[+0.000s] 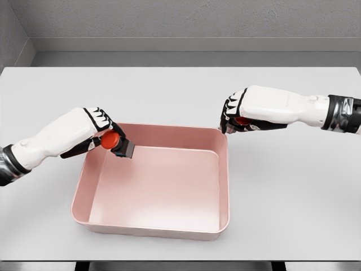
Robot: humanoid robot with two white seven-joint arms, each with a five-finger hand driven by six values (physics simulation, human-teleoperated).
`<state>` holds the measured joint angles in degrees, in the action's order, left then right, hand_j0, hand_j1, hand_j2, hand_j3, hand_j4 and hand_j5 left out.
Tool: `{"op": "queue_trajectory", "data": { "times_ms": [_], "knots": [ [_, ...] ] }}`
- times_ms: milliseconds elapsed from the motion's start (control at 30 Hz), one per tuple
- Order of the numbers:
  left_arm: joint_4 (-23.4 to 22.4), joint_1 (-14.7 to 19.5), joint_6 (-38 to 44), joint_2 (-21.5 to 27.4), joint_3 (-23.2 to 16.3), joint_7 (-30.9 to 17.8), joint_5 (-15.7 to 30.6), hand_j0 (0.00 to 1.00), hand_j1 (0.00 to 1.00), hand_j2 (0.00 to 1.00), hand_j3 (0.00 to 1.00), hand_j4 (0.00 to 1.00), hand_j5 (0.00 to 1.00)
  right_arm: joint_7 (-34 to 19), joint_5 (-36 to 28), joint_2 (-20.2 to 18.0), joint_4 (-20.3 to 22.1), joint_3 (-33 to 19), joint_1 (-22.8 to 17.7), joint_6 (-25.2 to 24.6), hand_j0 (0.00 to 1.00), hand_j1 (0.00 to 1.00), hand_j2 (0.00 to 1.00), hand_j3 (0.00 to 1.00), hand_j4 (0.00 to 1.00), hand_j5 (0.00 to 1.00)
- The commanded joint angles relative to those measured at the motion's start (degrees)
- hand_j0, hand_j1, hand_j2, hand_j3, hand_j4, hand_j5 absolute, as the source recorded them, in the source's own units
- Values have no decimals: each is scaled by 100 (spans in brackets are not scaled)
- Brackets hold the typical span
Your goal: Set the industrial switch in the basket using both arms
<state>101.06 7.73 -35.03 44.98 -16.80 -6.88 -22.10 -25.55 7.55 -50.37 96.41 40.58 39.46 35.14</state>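
A pink rectangular basket [152, 230] sits on the white table [169, 96] in front of me. My left hand [104, 134] is shut on an industrial switch [117, 143] with a red button and a black body, held tilted just above the basket's left rim, near its far left corner. My right hand [232, 117] hovers at the basket's far right corner, fingers curled around a second red-capped part [243, 121]. Most of that part is hidden inside the hand.
The basket's inside holds nothing. The table's front edge runs along the bottom of the view and a grey wall stands behind its far edge. Bare tabletop lies on both sides of the basket.
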Motion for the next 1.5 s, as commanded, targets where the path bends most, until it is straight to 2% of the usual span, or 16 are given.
{"op": "queue_trajectory", "data": {
  "times_ms": [0,200,233,267,333,667,733,767,1100,1467],
  "knots": [
    [1,0,3,-41,-96,2,31,48,48,48,48,48,48,6,-43,45,1,47,0,-14,46,46,46,46,46,46],
    [1,-9,3,-147,-105,2,-83,48,48,48,48,48,48,6,-43,229,10,337,141,-14,45,45,45,45,45,45],
    [1,-9,3,-147,-105,2,-75,56,56,56,56,56,56,-3,-34,229,10,354,141,-14,45,45,45,45,45,45],
    [1,0,3,-147,-105,20,-75,70,70,70,70,70,70,6,-43,238,10,354,141,-14,45,45,45,45,45,45],
    [1,9,3,-147,-96,29,-66,80,80,80,80,80,80,-3,-34,264,10,363,149,-14,45,45,45,45,45,45],
    [1,53,3,-147,-96,55,-66,81,81,81,81,81,81,-3,-34,308,10,644,237,-14,45,45,45,45,45,45],
    [1,53,3,-147,-96,64,-66,88,88,88,88,88,88,-3,-43,317,10,680,255,-14,45,45,45,45,45,45],
    [1,53,3,-147,-96,81,-66,100,100,100,100,100,100,-3,-34,317,10,680,255,-14,45,45,45,45,45,45],
    [1,79,3,-138,-87,90,-66,100,100,100,100,100,100,-12,-34,317,10,794,255,-14,45,45,45,45,45,45],
    [1,70,3,-112,-87,99,-57,100,100,100,100,100,100,-108,-16,361,10,1172,475,-14,45,45,45,45,45,45]
  ]
}}
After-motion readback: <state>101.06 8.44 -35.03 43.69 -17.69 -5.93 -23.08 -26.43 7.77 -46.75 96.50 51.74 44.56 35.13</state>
